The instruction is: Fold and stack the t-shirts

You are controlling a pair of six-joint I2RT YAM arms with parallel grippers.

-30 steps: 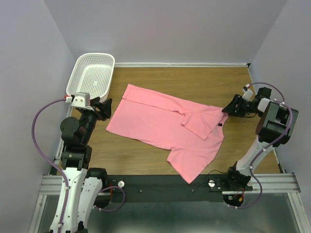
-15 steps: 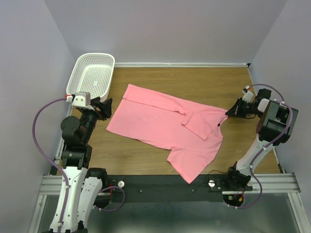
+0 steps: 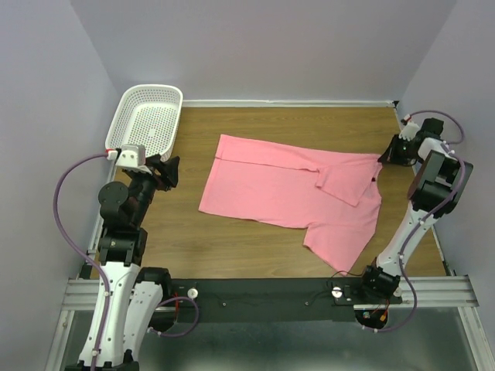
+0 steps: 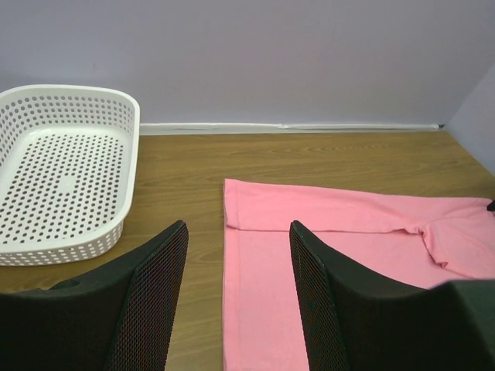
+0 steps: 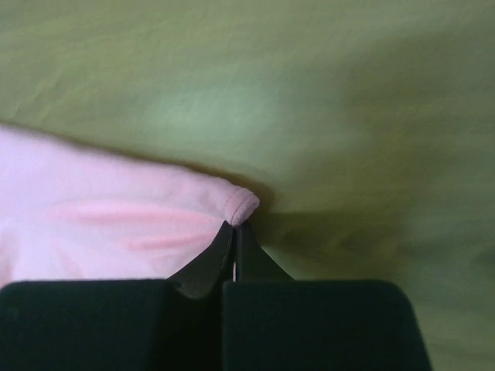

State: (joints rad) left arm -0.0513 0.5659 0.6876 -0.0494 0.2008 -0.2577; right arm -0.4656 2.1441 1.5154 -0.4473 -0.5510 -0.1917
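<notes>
A pink t-shirt (image 3: 286,185) lies spread across the wooden table, its hem to the left and one sleeve folded over near the right. My right gripper (image 3: 384,157) is at the far right of the table, shut on the shirt's right edge; in the right wrist view the pinched cloth (image 5: 240,205) bunches at the closed fingertips (image 5: 236,228). My left gripper (image 3: 164,171) hovers left of the shirt, open and empty. In the left wrist view the shirt's hem (image 4: 232,232) lies between the two black fingers (image 4: 155,278).
A white mesh basket (image 3: 148,120) stands at the back left corner, also in the left wrist view as the basket (image 4: 62,170). Purple walls close in the table on three sides. Bare wood (image 3: 263,247) lies in front of the shirt.
My right gripper closed on the shirt's right edge and pulled back and to the right. The whole shirt slid right and straightened. The left arm stayed put.
</notes>
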